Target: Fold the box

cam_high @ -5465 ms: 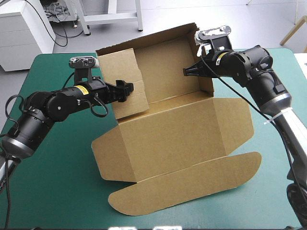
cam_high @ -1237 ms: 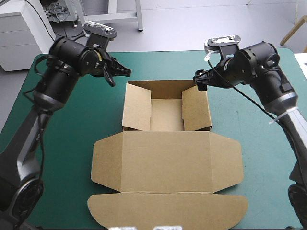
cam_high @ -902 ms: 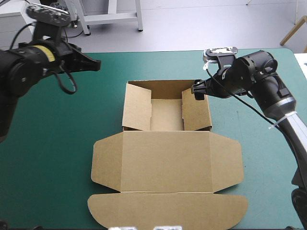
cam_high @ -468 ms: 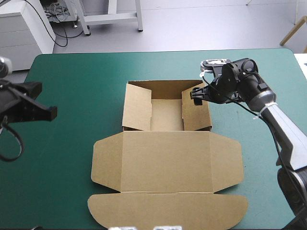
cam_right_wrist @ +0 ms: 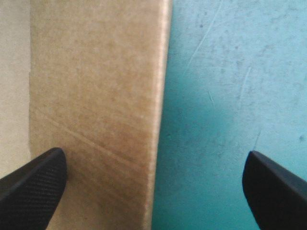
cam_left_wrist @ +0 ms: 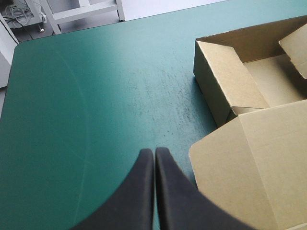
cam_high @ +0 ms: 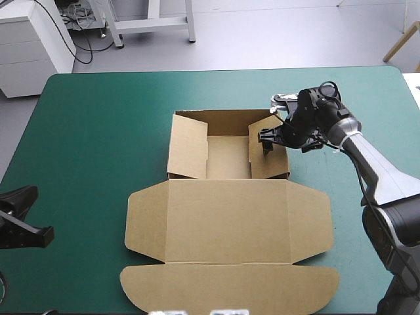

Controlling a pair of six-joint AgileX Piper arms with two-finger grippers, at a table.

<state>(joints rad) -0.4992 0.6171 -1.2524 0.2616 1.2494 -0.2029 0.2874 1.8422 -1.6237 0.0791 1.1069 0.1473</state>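
Note:
The brown box (cam_high: 226, 197) lies mid-table as an open tray (cam_high: 228, 156) with its walls raised and the lid (cam_high: 226, 223) flat toward the front edge. My right gripper (cam_high: 271, 135) stands open astride the tray's right wall (cam_right_wrist: 96, 105): one finger hangs inside the tray, the other outside over the teal-green cover. In the right wrist view the wall's edge runs up between the fingers of the right gripper (cam_right_wrist: 153, 154). My left gripper (cam_high: 30, 192) is shut and empty at the table's front left edge, far from the box. Its fingers (cam_left_wrist: 144, 191) meet in an arch over bare cover.
The lid's side flaps (cam_high: 141, 220) and rounded front tab (cam_high: 230, 289) lie flat on the teal-green cover (cam_high: 98, 125). In the left wrist view the tray's left wall (cam_left_wrist: 225, 86) and a lid flap (cam_left_wrist: 254, 167) lie ahead of the gripper and to one side.
The left arm swung away from the box's far left corner and rose a little toward the front left edge. The right gripper, now open, came down over the tray's right wall.

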